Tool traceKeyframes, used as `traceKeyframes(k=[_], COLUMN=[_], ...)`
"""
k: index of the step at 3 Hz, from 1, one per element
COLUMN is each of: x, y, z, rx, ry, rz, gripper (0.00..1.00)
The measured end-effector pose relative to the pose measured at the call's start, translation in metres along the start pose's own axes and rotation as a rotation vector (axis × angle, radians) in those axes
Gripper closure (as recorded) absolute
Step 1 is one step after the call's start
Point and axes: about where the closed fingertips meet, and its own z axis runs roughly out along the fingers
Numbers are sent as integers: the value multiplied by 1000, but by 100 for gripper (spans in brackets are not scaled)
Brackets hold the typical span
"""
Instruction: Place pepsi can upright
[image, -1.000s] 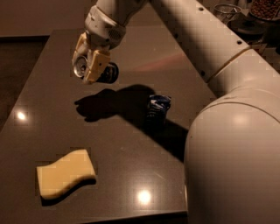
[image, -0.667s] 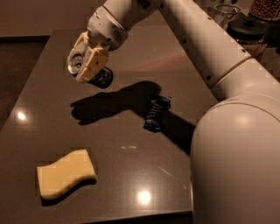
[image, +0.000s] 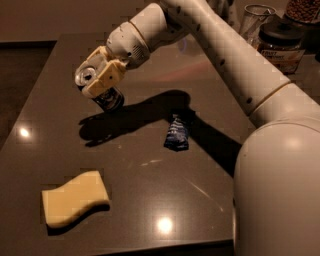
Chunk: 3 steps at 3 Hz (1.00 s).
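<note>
Over the ten o'clock part of the dark table (image: 150, 220), the gripper (image: 100, 82) has its tan fingers (image: 107, 75) closed around the pepsi can (image: 110, 99), which is tilted with its silver end toward ten o'clock; the fingers hide much of its side; whether its lower end touches the table is hard to tell; a crumpled blue wrapper (image: 176, 134) lies at its four o'clock; a yellow sponge (image: 74, 199) sits at seven o'clock; a jar (image: 281, 42) and a glass (image: 255, 17) are cut off at one o'clock.
</note>
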Motion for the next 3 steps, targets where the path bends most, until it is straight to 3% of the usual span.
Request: traceKeyframes(k=[1,3], x=[9,23], y=[-1,-9], z=[4,0], rx=[-3,50], ry=[-73,-208], rz=[53,113], gripper=[100,100])
